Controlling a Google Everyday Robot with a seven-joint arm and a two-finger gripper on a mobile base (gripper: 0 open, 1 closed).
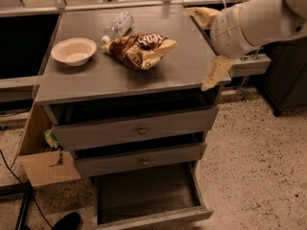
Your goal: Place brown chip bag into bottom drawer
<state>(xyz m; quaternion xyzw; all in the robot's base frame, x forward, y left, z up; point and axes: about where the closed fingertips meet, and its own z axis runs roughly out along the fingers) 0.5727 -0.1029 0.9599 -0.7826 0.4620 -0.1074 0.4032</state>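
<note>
Pincer [198,49] spread wide, empty, right of one brown chip bag [139,49]; bottom drawer [144,195] of three open.

A dim, warm light is cast from above – the bench [96,83] top is lit evenly with a faint sheen, while the recesses above the drawers [115,133] are left in deep shadow. The pale end effector [198,49], spread open at the bench's right edge, is lit brightest – glints are seen on the chip bag [139,49].
</note>
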